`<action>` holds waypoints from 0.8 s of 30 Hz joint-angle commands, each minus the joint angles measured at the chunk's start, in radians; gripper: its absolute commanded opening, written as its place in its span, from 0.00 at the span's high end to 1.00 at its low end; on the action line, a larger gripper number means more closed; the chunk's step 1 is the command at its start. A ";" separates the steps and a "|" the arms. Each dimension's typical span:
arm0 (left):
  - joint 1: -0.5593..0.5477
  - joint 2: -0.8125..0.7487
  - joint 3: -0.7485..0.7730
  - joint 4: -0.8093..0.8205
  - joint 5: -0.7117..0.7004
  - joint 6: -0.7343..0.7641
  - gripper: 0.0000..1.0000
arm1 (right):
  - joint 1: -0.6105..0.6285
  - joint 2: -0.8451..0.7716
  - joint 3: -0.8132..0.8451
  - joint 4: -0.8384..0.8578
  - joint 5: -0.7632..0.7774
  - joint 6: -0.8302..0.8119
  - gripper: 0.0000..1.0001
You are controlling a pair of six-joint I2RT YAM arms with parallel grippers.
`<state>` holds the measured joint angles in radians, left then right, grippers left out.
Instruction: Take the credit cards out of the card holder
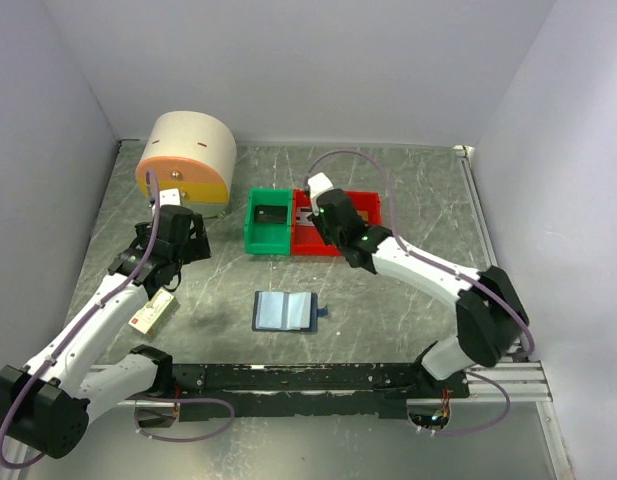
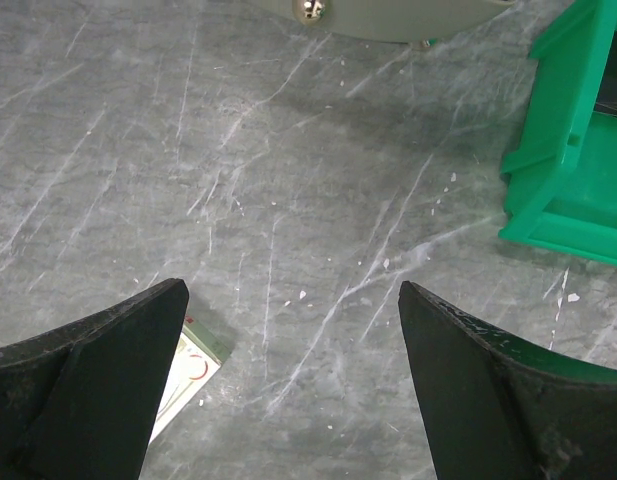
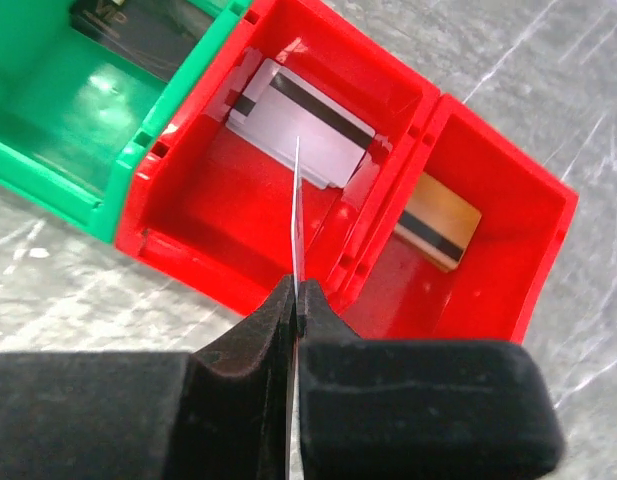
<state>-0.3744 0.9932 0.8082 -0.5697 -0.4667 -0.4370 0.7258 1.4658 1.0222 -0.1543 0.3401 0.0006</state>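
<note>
The dark navy card holder (image 1: 286, 311) lies open on the table, pale blue lining up, strap tab at its right. My right gripper (image 3: 297, 290) is shut on a thin pale card (image 3: 297, 215), held edge-on above the left red bin (image 3: 238, 215). A pale grey card with a dark stripe (image 3: 298, 125) lies in that bin. A gold-tan card (image 3: 438, 222) lies in the right red bin (image 3: 488, 250). My right gripper (image 1: 323, 215) hovers over the red bins in the top view. My left gripper (image 2: 288, 300) is open and empty over bare table, far left of the holder.
A green bin (image 1: 269, 221) with a dark item inside stands left of the red bins. A cream box with a red label (image 1: 153, 311) lies by my left arm and shows in the left wrist view (image 2: 183, 375). A large round cream and orange container (image 1: 186, 160) stands at the back left.
</note>
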 commanded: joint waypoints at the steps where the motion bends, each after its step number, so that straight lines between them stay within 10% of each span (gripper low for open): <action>1: 0.006 -0.013 0.010 0.015 -0.028 0.011 0.01 | -0.005 0.109 0.074 0.092 -0.007 -0.247 1.00; 24: 0.007 -0.028 0.009 0.021 -0.041 0.015 0.01 | -0.092 0.511 0.309 0.133 0.000 -0.762 1.00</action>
<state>-0.3744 0.9676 0.8082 -0.5682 -0.4927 -0.4335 0.6571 1.9457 1.3037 -0.0639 0.3222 -0.6544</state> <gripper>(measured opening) 0.989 0.007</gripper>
